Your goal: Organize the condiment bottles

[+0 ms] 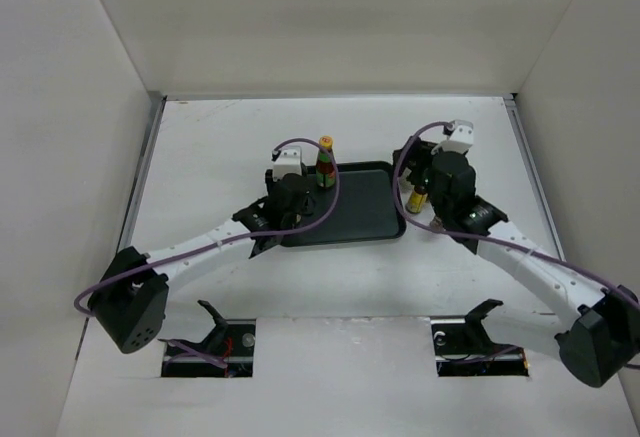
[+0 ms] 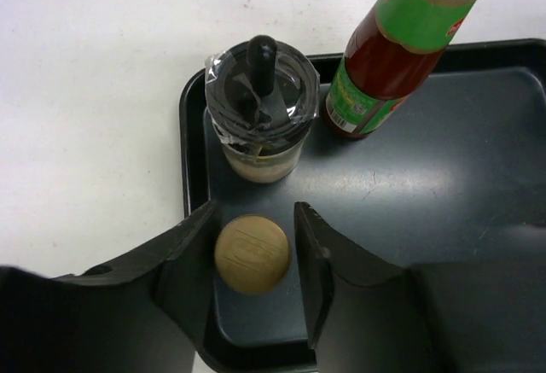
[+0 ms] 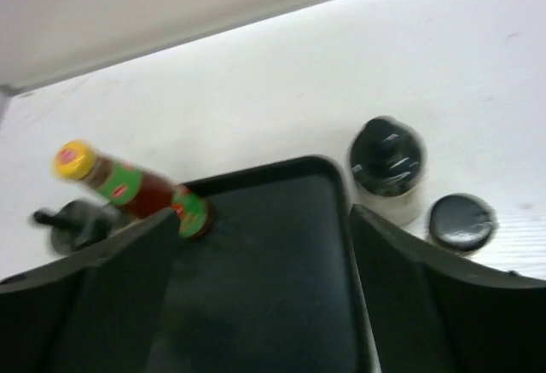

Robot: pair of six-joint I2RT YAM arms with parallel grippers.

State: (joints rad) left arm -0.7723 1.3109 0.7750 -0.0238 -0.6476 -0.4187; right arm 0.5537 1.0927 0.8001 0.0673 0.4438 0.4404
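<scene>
We judge the task approx. half done, taking the black tray (image 1: 365,212) as the collecting spot. 3 items stand on it, all at its left end: the tall sauce bottle (image 2: 388,61) w/ red-green label and yellow cap, upright at the far left corner; the spout-top jar (image 2: 260,113) just beside it, black lid, pale contents, clear wrap round the top; and the tan-cap bottle (image 2: 252,253) nearer the front rim. 3 are left on the desk (image 1: 220,137), just off the tray's right edge: the black-cap bottle (image 3: 386,172) w/ pale body, and a second black-cap bottle (image 3: 461,222) right beside it, body not visible, and one more partly hidden by the right arm. The left pincer (image 2: 254,219) has its fingers close on either side of the tan-cap bottle; we can't tell if it's clamped or just flanking. The right pincer (image 3: 264,212) is wide apart and holds nothing, hovering over the tray's right part near the 3 outside bottles. Most of the tray floor is bare, so there's room for all 3.
</scene>
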